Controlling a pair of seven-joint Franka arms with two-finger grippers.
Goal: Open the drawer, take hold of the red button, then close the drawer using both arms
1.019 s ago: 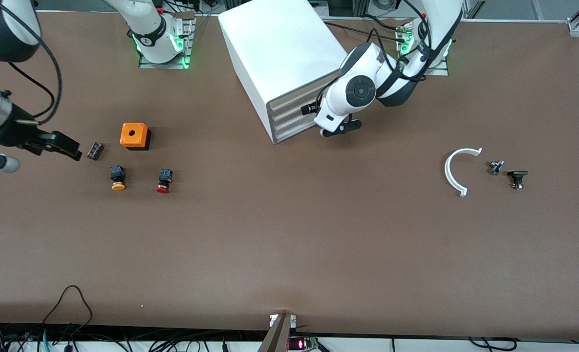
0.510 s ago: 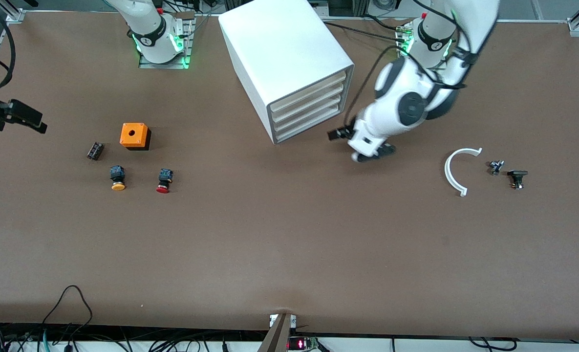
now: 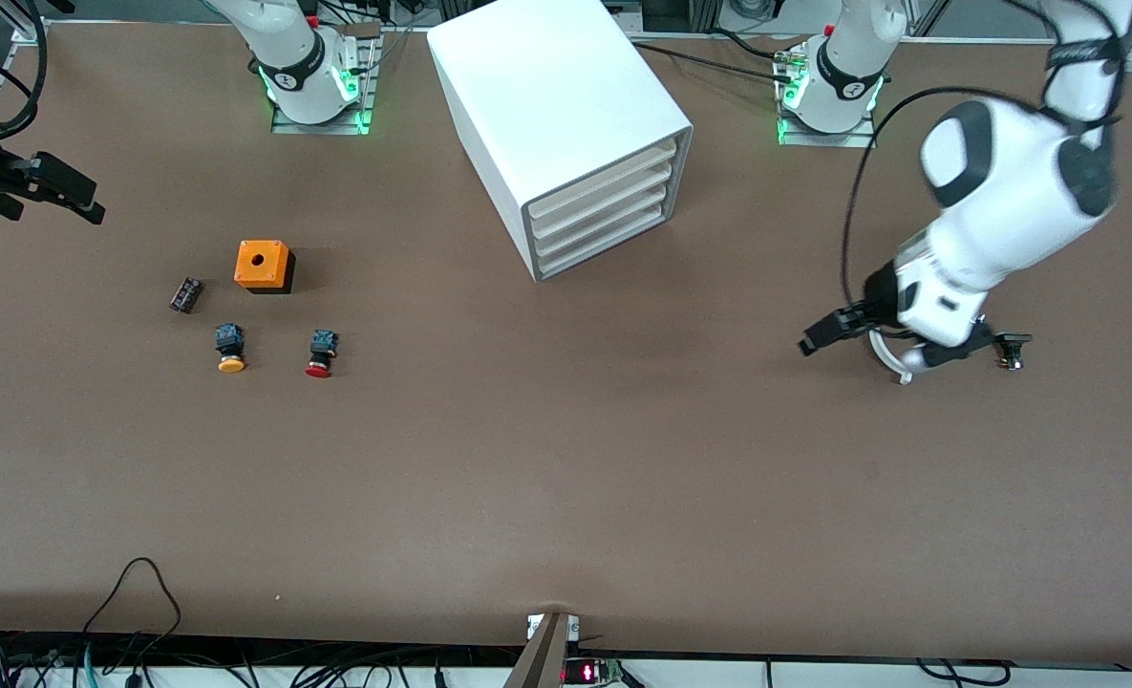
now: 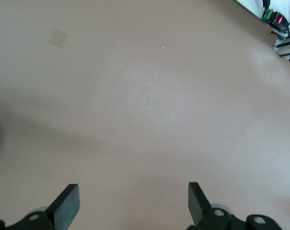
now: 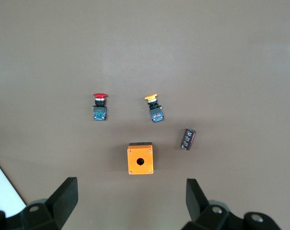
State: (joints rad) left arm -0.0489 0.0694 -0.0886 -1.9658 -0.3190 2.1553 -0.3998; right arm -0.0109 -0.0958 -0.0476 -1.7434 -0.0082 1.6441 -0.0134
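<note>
The white cabinet (image 3: 556,105) stands at the back of the table, and its stacked drawers (image 3: 604,205) are all pushed in. The red-capped button (image 3: 318,355) (image 5: 100,108) lies on its side on the table toward the right arm's end. My right gripper (image 3: 83,201) (image 5: 130,199) hangs open and empty over the table edge at that end, well apart from the button. My left gripper (image 3: 809,342) (image 4: 132,201) is open and empty over bare table beside a white arc, away from the cabinet.
A yellow-capped button (image 3: 230,349) (image 5: 154,109) lies beside the red one. An orange cube with a hole (image 3: 264,265) (image 5: 140,158) and a small dark part (image 3: 186,294) (image 5: 188,139) sit near them. The white arc (image 3: 902,371) and a black part (image 3: 1012,346) lie under the left hand.
The left arm has swung away from the cabinet's drawer fronts toward its own end of the table, over the white arc. The right gripper pulled back toward the table edge.
</note>
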